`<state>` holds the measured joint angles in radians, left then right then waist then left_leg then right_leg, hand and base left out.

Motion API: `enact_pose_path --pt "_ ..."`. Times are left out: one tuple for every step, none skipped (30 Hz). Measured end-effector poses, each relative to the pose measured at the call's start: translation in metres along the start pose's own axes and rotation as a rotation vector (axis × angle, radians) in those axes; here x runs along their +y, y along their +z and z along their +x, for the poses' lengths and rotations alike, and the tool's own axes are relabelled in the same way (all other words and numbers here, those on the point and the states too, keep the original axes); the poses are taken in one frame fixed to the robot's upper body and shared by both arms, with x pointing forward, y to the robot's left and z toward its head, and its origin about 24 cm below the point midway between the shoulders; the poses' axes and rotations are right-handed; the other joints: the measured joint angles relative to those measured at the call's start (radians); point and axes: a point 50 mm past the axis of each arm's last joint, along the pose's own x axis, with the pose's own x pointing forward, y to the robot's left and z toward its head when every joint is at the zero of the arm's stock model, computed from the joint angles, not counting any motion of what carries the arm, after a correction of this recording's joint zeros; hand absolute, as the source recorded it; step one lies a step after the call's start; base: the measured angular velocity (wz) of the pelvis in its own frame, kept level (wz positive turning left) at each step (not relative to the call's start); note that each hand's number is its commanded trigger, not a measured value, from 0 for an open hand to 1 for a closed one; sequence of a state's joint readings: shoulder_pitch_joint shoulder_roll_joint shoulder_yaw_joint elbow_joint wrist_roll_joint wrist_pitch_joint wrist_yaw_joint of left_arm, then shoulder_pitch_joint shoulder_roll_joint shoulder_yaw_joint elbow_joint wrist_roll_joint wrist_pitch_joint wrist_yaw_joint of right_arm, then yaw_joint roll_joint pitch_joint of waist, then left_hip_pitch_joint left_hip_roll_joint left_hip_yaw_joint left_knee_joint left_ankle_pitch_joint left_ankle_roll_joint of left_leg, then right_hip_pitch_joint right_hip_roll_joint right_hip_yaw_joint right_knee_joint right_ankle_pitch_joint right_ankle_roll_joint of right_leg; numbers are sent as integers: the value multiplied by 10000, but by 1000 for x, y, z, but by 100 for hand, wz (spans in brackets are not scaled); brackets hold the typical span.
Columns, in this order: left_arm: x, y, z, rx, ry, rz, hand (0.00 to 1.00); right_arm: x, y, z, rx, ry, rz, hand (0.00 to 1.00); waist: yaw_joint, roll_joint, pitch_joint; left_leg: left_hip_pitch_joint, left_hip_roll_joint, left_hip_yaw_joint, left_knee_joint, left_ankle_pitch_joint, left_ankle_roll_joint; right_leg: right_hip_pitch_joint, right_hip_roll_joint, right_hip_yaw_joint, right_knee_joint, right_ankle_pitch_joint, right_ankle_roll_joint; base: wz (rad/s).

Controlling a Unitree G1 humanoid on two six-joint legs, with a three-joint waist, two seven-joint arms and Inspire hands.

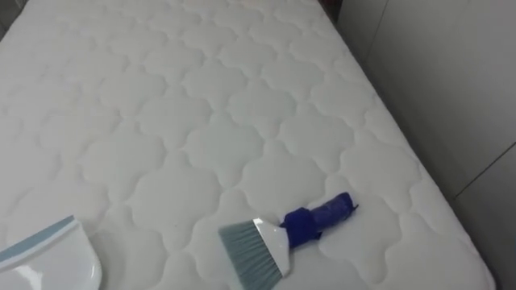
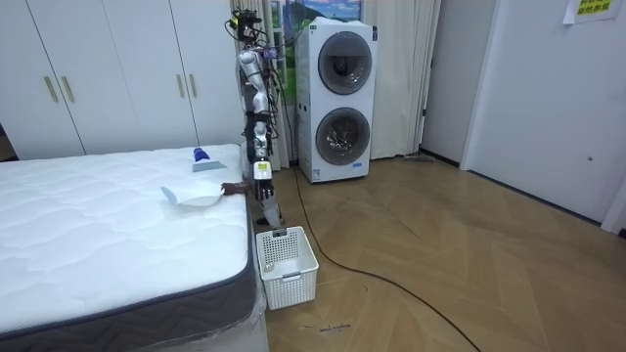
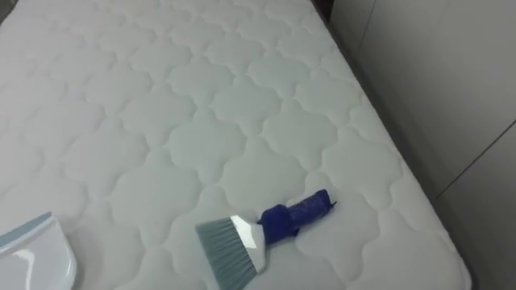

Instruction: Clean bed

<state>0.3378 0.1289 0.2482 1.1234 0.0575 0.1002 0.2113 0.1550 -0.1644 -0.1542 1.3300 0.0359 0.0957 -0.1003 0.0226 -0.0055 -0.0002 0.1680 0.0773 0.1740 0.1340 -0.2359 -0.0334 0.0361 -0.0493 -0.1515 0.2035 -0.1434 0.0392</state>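
From the head camera I look down on the bed [image 1: 201,97], a bare quilted mattress. Nearest me, at the lower left, lies the dustpan [image 1: 48,258], its mouth turned toward the middle of the bed, a lie that would take sweepings pushed toward it. Right of it and well apart lies the brush [image 1: 282,238], flat on the quilt, bristles toward me and blue handle pointing away to the far right, so the handle is free to be taken from that side. Farther out the quilt runs on, and I see no crumbs or litter on it. That fits two stages: tools laid out for sweeping, or sweeping over and tools put down. I can't tell which.

In the room view the robot stands at the bed's end by the wardrobes, facing it. Its left hand [image 2: 235,188] reaches low to the bed edge, just beside the dustpan's handle; I cannot tell how its fingers stand or whether they hold anything. On the floor at the bed's near corner sits a white basket [image 2: 287,266], perhaps meant for the sweepings.
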Motion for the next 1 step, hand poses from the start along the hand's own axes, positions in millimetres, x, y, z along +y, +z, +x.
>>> enact_pose_path --pt "-1 -1 0 89 -114 46 0 2 0 0 19 212 -180 0 6 -5 1 1 2 32 2 0 0 -13 4 27 1 1 0 -6"
